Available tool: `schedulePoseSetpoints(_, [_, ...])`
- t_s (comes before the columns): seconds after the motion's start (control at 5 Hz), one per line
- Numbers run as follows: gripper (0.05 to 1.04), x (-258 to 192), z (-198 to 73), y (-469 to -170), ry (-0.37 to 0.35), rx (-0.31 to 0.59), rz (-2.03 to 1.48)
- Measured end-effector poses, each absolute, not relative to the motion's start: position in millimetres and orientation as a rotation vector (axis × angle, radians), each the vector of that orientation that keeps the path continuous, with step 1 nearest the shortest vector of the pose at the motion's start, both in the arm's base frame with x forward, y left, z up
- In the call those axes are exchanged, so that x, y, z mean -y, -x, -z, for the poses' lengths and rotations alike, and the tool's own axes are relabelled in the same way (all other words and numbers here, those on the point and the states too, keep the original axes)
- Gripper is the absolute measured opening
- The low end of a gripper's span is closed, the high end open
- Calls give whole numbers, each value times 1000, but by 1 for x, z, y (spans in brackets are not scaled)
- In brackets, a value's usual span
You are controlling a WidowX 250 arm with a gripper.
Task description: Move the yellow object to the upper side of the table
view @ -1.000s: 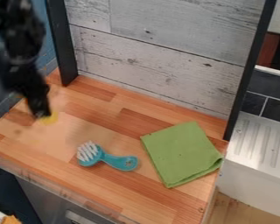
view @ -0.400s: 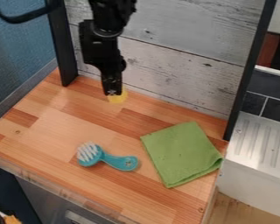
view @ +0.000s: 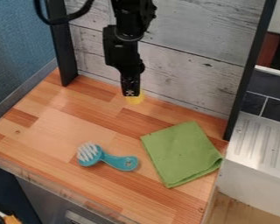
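Gripper [view: 131, 93] seems closed on the yellow object [view: 135, 99] at its tips; if I release too high above the table [view: 66, 124] beneath, that drop could bounce it away.

Below me I see a wooden table [view: 54, 127] in lighter and redder strips. On it lie a teal brush [view: 110, 159] and, just beside its handle, a green cloth [view: 182, 154], folded flat.

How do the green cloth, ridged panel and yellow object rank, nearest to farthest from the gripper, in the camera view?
1. Yellow object: at the gripper's tip.
2. Green cloth: counter's right side.
3. Ridged panel: beyond the counter, far right.
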State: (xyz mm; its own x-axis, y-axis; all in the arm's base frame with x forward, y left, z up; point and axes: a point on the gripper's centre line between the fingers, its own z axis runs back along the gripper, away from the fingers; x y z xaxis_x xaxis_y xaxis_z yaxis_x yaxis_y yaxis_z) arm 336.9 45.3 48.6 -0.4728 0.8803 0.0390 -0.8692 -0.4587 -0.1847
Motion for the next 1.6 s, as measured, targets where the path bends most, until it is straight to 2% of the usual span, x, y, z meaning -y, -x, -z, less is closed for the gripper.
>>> schedulePoseSetpoints(0.4, [422, -22, -19, -353, 24, 198, -1937])
schedulePoseSetpoints(0.8, [422, -18, 5, -353, 0, 179, -1905])
schedulePoseSetpoints(1.0, [497, -20, 7, -354, -2, 196, -1908])
schedulePoseSetpoints(1.2, [815, -19, 8, -353, -7, 187, -1931])
schedulePoseSetpoints(1.4, [1007, -20, 10, -349, -27, 193, -1931])
schedulePoseSetpoints(1.6, [1005, -14, 4, -348, -29, 202, -1899])
